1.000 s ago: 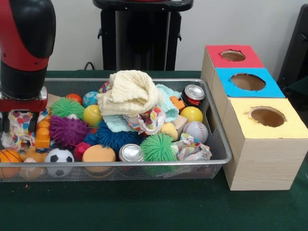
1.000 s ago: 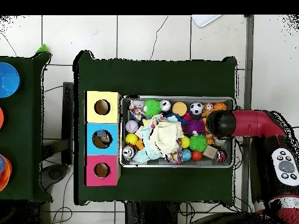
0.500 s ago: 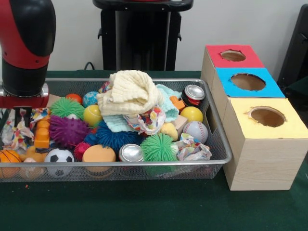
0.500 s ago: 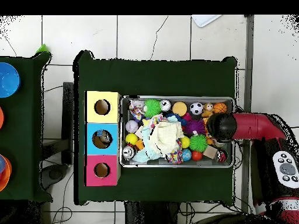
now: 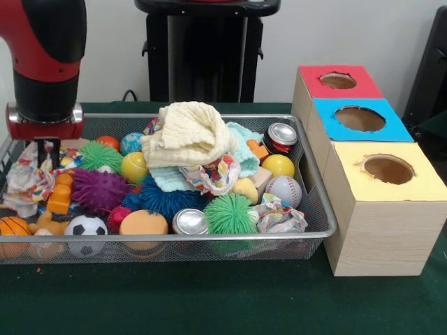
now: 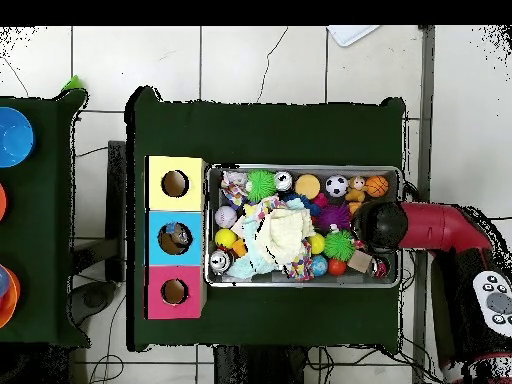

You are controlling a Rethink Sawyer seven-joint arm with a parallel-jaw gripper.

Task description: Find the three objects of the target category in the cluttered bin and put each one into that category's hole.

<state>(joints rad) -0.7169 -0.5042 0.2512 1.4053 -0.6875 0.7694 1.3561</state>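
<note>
Now crumpled paper just below tool (bin's end)

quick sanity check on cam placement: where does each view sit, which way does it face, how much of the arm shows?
Front view: low, across the table, facing the wire bin and three boxes; the arm's red-black wrist and gripper drop in at upper left.
Overhead view: above, looking straight down; the arm enters from the right over the bin's end.
Shared: bin, boxes, cream cloth, arm; turned half round between views.
</note>
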